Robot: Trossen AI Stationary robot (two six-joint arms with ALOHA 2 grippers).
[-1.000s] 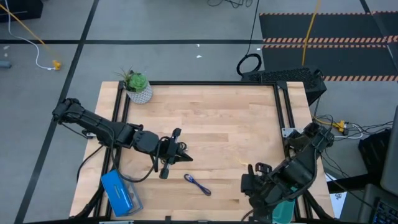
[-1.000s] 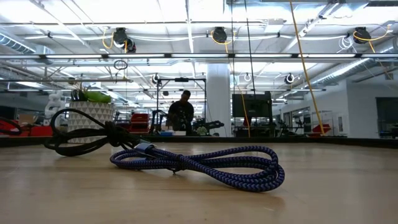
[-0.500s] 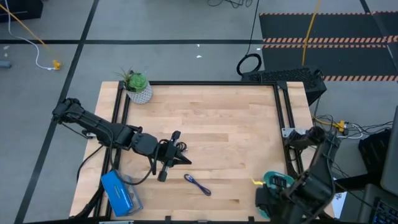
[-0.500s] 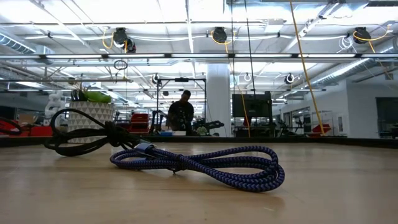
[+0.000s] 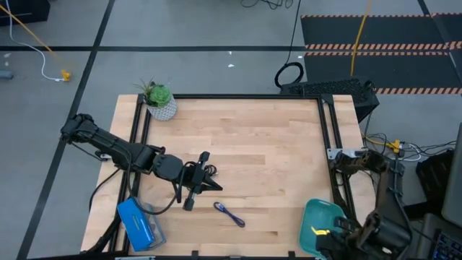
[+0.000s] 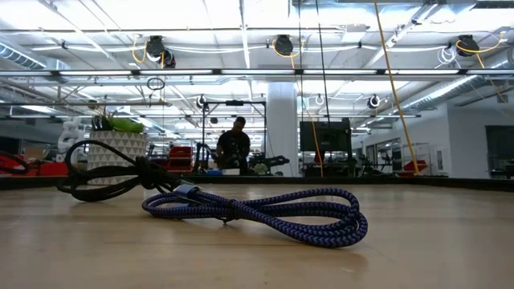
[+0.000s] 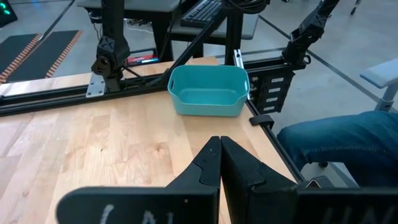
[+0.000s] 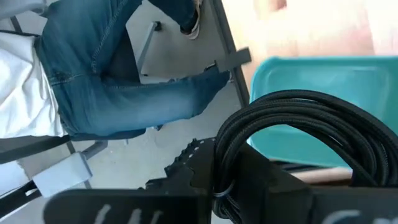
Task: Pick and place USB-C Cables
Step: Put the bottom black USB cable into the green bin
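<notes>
Right pincer (image 8: 249, 168) clamps black cable (image 8: 298, 124), visible only wrist-side; left pincer (image 7: 220, 163) closed, empty

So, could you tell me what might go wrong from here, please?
The right gripper holds a black cable beside the teal tray, partly past the table edge; released there, it might fall to the floor. A person's leg is close to that arm. The left gripper is shut near the black and blue cables, which lie apart.

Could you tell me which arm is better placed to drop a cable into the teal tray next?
The right. Its hand already grips a black cable coil beside the teal tray. The left hand is shut, mid-table, far from the tray.
</notes>
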